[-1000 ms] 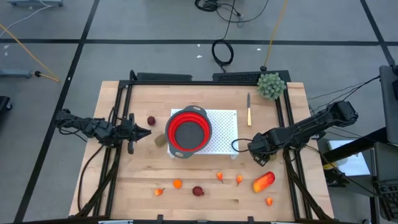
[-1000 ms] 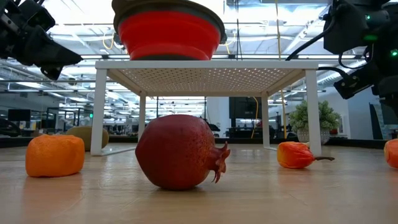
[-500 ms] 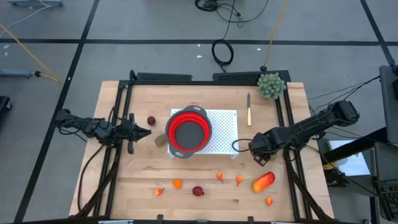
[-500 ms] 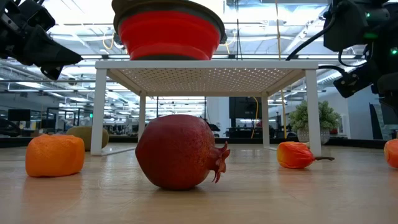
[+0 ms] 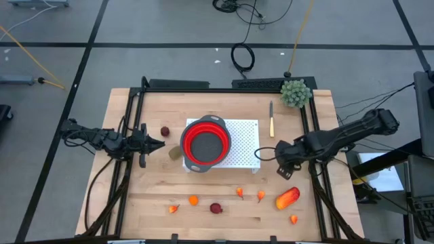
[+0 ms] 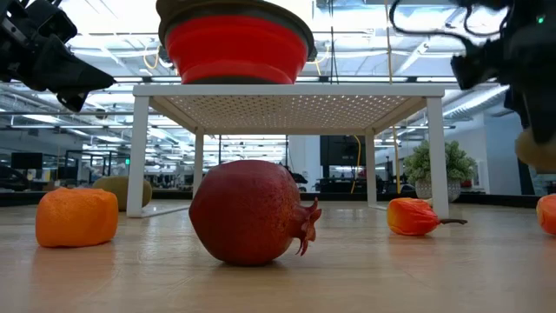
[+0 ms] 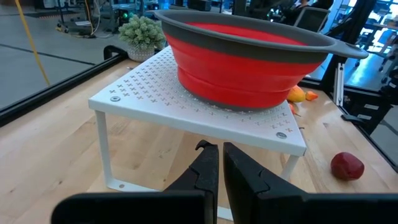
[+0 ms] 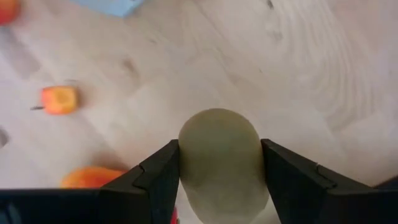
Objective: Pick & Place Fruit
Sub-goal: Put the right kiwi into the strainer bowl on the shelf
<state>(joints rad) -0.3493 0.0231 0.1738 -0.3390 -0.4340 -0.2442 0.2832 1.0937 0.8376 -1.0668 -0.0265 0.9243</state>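
Observation:
My right gripper (image 5: 283, 169) hovers over the table's right part, right of the white rack (image 5: 243, 152), and is shut on a brown-green kiwi-like oval (image 8: 219, 146). My left gripper (image 5: 153, 144) is shut, holds nothing and waits left of the rack. A second kiwi (image 5: 175, 153) lies at the rack's left foot and a dark red ball (image 5: 165, 131) lies on the wood. Along the near side lie another dark red ball (image 5: 216, 208), a red-orange oblong (image 5: 287, 198) and several orange bits (image 5: 194, 200). A red bowl (image 5: 205, 143) sits on the rack. My right gripper pinches the kiwi between its two fingers (image 8: 160, 177), one on each of its opposite sides (image 8: 186, 155). The fingers come from above, pointing down. The kiwi (image 6: 539, 148) is lifted clear of the table.
A wooden-handled knife (image 5: 271, 118) lies right of the rack's far end. A green bushy ball (image 5: 296, 93) stands at the far right corner. Black frame rails (image 5: 129, 135) run along the table's left, right and far edges.
My right gripper has moved up and slightly toward the table's far right, having shut on the kiwi, which now shows at the low view's right edge above the table. My left arm and the fruit on the table have kept still.

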